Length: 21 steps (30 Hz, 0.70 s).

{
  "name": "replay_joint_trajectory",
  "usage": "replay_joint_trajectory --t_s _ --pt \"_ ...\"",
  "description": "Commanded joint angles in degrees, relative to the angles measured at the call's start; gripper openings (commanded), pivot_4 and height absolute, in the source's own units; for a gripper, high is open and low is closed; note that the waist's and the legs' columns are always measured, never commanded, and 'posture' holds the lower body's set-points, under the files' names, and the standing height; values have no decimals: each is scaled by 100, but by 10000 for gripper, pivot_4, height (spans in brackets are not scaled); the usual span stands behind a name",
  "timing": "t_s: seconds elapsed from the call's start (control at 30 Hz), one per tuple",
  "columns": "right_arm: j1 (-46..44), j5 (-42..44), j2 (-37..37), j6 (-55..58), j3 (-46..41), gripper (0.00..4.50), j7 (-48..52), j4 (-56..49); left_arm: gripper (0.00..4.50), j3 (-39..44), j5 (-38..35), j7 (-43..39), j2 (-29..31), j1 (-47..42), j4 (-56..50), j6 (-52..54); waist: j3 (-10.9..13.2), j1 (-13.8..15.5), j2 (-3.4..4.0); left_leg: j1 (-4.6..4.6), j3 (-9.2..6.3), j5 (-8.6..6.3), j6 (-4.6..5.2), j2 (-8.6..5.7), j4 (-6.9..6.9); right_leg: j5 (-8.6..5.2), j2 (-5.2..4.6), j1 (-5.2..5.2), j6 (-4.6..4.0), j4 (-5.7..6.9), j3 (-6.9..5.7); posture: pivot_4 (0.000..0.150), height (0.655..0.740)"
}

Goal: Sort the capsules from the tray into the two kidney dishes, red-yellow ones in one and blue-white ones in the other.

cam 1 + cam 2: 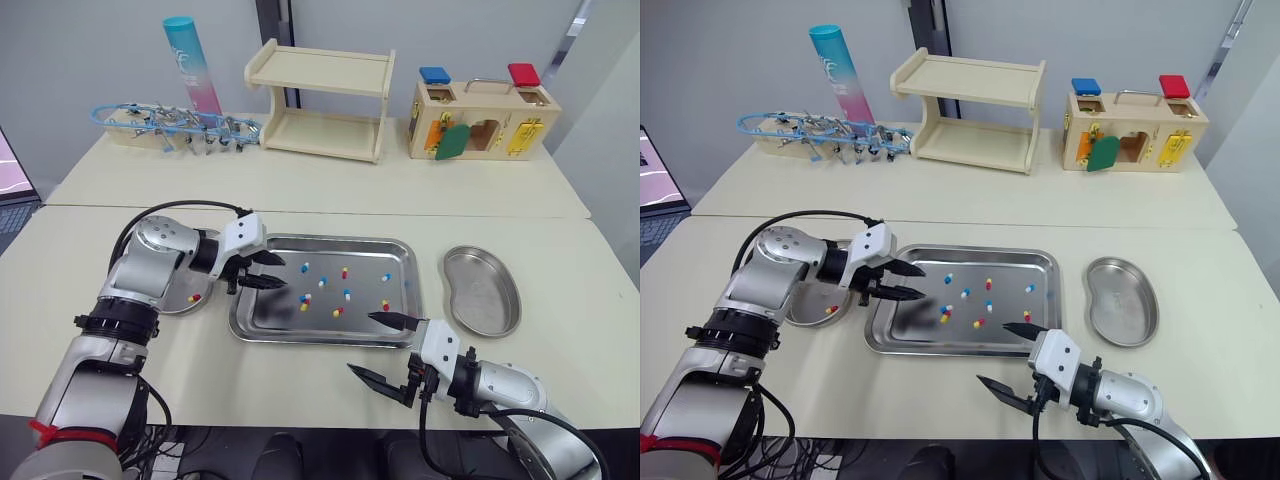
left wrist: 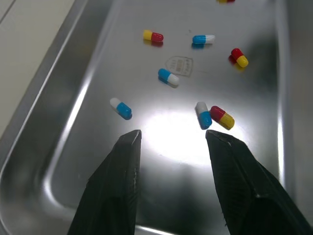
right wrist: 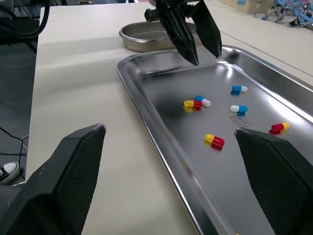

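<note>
Your rectangular stainless steel tray [image 1: 330,241] sits on the near tabletop, roughly midway along its width, long side parallel to the near edge. Loose on the tray floor are red-yellow capsules [image 1: 344,272] and blue-white capsules [image 1: 304,267], scattered from the centre toward the right end. One blue-white capsule [image 2: 203,115] lies touching a red-yellow one [image 2: 222,117]. Your left gripper [image 1: 283,273] hangs over the left end of the tray, with its two black fingers spread and nothing between them. Their tips point toward that touching pair, which lies just ahead of them. Left of the tray, a steel kidney dish [image 1: 175,303] is partly hidden behind the left forearm. A single red-yellow capsule [image 1: 194,297] rests in it. The second steel kidney dish [image 1: 482,290] lies right of the tray, close to its right rim but apart from it. Your right gripper [image 1: 360,342] is at the tray's near rim, toward the near right corner, with its fingers wide apart and holding nothing. One fingertip reaches over the rim and the other is over bare tabletop in front of it. Along the far table stand a wooden two-tier shelf [image 1: 320,100] and a wooden latch box [image 1: 480,118].
</note>
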Motion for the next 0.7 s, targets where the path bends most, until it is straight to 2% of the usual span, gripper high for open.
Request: replay_joint_trajectory --t_s 0.03,0.23,0.4,0.57,0.7 --pt "7 23 -11 -61 -2 45000 31 -103 21633 118 -155 71 55 163 -449 76 0 2 0 0 0 0 0 0 0 0 0 0 0 0 0 1500 7400" --pt "27 9 -22 -65 -2 45000 26 -109 21633 163 -237 121 127 394 -740 212 0 7 0 0 0 0 0 0 0 0 0 0 0 0 0 1500 7400" --pt "36 18 -49 -57 -55 45000 17 -141 21633 708 -731 282 377 794 -1322 696 0 -27 0 1 0 0 0 3 -2 0 1 -2 0 2 0 1500 7400" --pt "51 30 -110 -87 -90 45000 62 -119 21633 1600 -1307 635 727 1909 -2328 1134 1 -72 2 3 3 0 0 6 -4 0 1 -2 -1 1 4 1500 7400" --pt "-46 118 -248 -79 -232 45000 196 -102 21633 2907 -1936 1199 714 3079 -3210 1607 1 -71 2 5 4 -1 1 9 -4 0 1 1 -1 2 4 1500 7400"
